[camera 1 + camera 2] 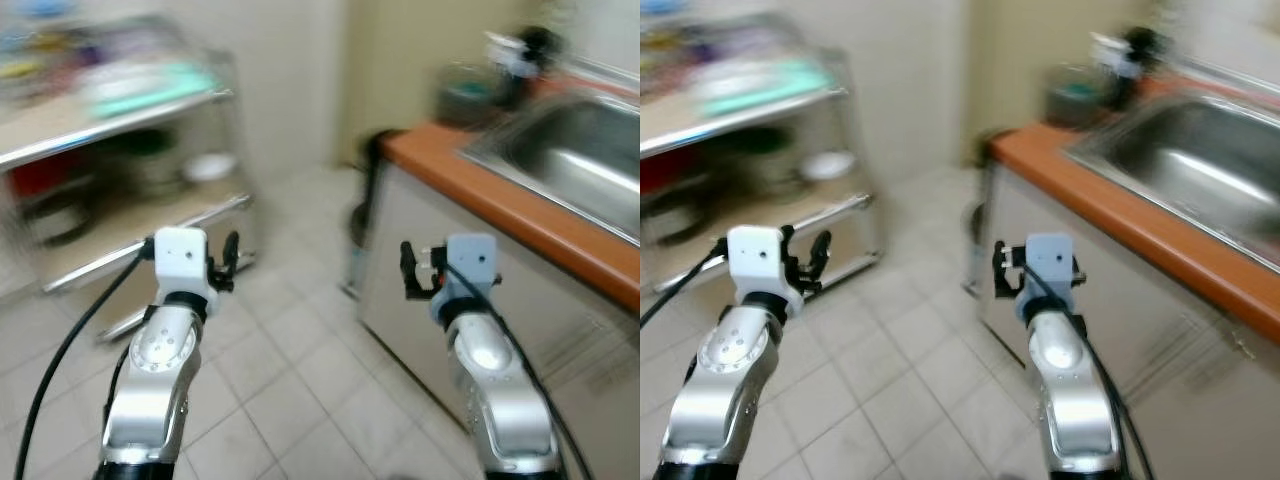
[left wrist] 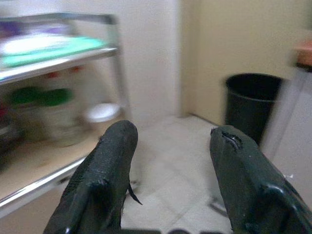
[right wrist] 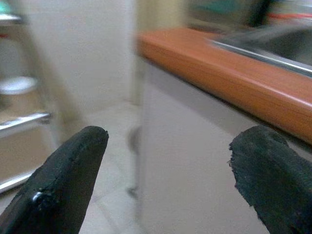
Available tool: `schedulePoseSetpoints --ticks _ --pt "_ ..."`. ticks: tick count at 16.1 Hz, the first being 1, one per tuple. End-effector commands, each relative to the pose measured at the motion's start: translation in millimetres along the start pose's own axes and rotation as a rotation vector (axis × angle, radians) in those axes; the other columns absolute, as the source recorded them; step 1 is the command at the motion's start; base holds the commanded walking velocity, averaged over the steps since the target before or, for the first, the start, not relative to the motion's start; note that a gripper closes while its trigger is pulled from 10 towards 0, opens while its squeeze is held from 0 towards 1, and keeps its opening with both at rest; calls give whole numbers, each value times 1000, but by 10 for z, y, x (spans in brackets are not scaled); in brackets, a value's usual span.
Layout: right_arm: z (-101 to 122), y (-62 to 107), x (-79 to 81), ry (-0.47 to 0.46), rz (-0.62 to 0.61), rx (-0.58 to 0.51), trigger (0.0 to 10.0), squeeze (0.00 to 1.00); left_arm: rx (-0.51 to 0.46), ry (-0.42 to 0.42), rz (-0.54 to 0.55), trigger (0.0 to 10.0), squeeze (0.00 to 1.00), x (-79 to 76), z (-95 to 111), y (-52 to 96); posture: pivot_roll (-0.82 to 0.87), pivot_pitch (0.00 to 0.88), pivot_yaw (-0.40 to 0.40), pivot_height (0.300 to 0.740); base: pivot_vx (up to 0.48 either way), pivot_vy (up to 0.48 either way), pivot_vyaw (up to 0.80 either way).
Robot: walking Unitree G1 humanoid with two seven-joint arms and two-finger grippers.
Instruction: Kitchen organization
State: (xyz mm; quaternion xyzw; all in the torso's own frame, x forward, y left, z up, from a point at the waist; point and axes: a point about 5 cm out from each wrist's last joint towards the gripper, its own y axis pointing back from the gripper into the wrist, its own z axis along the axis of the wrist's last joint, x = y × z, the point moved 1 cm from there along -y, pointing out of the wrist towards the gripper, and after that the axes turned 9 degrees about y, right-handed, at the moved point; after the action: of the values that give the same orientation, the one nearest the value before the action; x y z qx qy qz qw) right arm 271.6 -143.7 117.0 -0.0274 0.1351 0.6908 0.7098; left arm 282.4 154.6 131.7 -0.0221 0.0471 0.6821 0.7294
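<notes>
Claws first, nearest the camera: left claw (image 2: 168, 161) raised over the tiled floor (image 1: 290, 390), fingers (image 2: 105, 175) moderately apart, nothing between them. Right claw (image 3: 165, 175) raised at a similar height, fingers (image 3: 63, 180) spread wide, also empty, just beside the grey cabinet front (image 1: 470, 300) below the table. All views blurred; small items cannot be identified. On the robot's right, orange-edged table (image 1: 520, 215) carrying a steel sink (image 1: 580, 150), basin interior bare as far as visible. At the far end of that table, beyond the sink, a dark container (image 1: 468, 98) and a black-and-white object (image 1: 520, 50), too smeared to name. On the robot's left, a metal shelf rack (image 1: 120, 120): top shelf holds a teal flat item (image 1: 150, 88) and other colourful blurred items; lower shelf holds a white bowl (image 1: 208, 166) and green-lidded containers (image 2: 44, 109). Farthest, in the corner by the wall, a black bin (image 2: 251, 105) stands on the floor.
</notes>
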Motion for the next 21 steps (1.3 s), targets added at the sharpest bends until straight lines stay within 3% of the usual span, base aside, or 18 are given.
schedulePoseSetpoints --ticks 1,10,13,15,17,18,21 --pt "60 -13 -4 -11 7 -16 10000 1000 8 0 10 10000 0 28 -17 36 -53 0 34 740 0 0 -800" --pt "112 -26 16 49 28 -54 10000 1000 8 -61 45 10000 0 101 -18 64 -16 0 23 740 0 0 -800" --pt "59 -23 33 -46 47 -18 10000 1000 -19 -33 65 10000 0 99 -26 45 -16 0 19 740 0 0 0" --pt "10 -27 -11 -28 3 53 10000 1000 -43 -39 99 10000 0 144 -7 43 -17 0 16 740 0 0 -350" --pt "62 -38 -36 55 -1 -23 10000 1000 -21 -57 80 10000 0 145 -13 58 -20 0 15 740 0 0 -709" --pt "54 -33 -27 56 9 -21 10000 1000 -5 -14 59 10000 0 127 -21 64 -21 0 12 740 0 0 -781" --pt "29 -37 -23 49 2 5 10000 1000 -13 -39 37 10000 0 105 -20 61 -21 0 9 740 0 0 -800"
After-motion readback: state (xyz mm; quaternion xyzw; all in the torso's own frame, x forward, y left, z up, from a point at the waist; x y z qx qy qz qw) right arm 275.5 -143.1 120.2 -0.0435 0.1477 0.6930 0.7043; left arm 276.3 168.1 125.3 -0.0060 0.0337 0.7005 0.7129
